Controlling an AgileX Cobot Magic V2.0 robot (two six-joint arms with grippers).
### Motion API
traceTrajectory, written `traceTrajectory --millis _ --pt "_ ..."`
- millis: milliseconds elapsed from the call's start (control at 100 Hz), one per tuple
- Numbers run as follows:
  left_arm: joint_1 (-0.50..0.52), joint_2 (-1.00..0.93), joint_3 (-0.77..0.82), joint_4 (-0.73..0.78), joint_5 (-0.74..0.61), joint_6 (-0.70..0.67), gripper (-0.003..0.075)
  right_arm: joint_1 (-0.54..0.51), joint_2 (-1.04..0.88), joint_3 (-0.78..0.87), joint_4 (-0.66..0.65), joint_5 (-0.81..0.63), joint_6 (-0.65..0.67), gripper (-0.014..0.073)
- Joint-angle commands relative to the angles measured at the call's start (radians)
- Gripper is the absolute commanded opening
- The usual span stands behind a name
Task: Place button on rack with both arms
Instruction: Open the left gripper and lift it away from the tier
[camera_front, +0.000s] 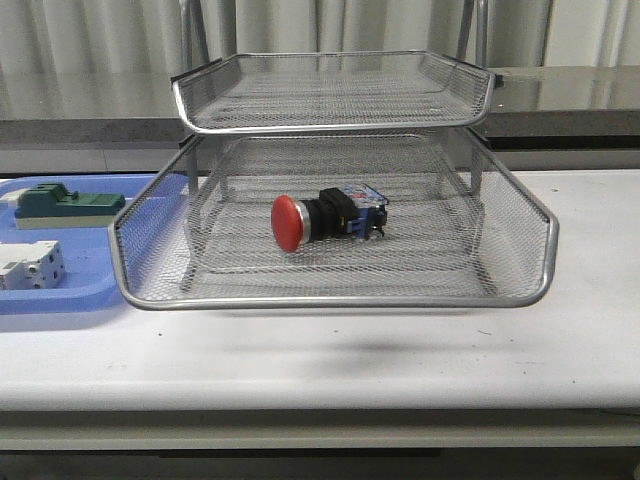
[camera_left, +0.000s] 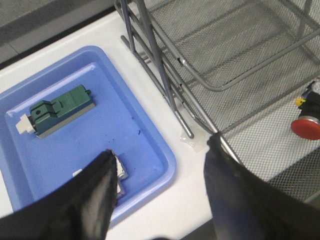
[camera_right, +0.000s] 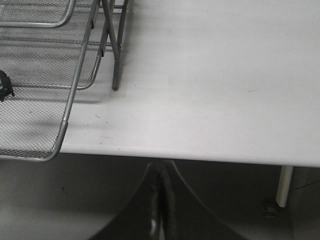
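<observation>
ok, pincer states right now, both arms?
Left pincer: open, holding nothing.
Right pincer: closed, holding nothing.

The button (camera_front: 318, 218) lies on its side in the lower tier of the rack (camera_front: 330, 300). Left of the rack sits a tray (camera_front: 60, 300) holding a block component (camera_front: 68, 204) behind a terminal block (camera_front: 32, 266).

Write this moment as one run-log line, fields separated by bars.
button: on its side in rack lower tier | left pincer: open, empty, above blue tray edge | right pincer: shut, empty
</observation>
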Motion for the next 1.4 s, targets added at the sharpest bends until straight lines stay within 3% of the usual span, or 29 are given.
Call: traceTrajectory --millis 0,170,440,550,760,1050,1170,1390 --pt "0.001 -0.121 0.112 -0.049 -0.205 -0.011 0.0377 -0.002 0.000 -0.033 -0.014 -0.061 0.000 -0.0071" --pt "0.001 -0.337 0.397 -0.051 -0.461 -0.037 0.0377 -0.002 0.000 -0.033 -0.014 -0.061 0.000 -0.0071" --pt "0.001 -0.627 0.736 -0.082 -0.648 -0.041 0.0377 -0.002 0.000 -0.033 -0.014 -0.061 0.000 -0.0071" --pt "0.001 -0.717 0.843 -0.146 -0.795 -0.041 0.0376 -0.002 0.000 -0.033 -0.014 -0.061 0.000 -0.0071" --pt "0.001 -0.816 0.965 -0.151 -0.996 -0.041 0.0376 -0.002 0.000 -0.033 -0.014 -0.061 0.000 -0.0071" --pt "0.001 -0.818 0.976 -0.151 -1.007 -0.041 0.0374 -0.002 0.000 -0.033 -0.014 -0.061 0.000 -0.0071" --pt "0.001 -0.818 0.976 -0.151 -1.007 -0.041 0.0297 -0.002 0.000 -0.033 -0.014 -0.061 0.000 -0.0071" --pt "0.001 -0.818 0.976 -0.151 -1.007 -0.041 0.0008 -0.002 0.000 -0.033 -0.014 -0.061 0.000 -0.0071"
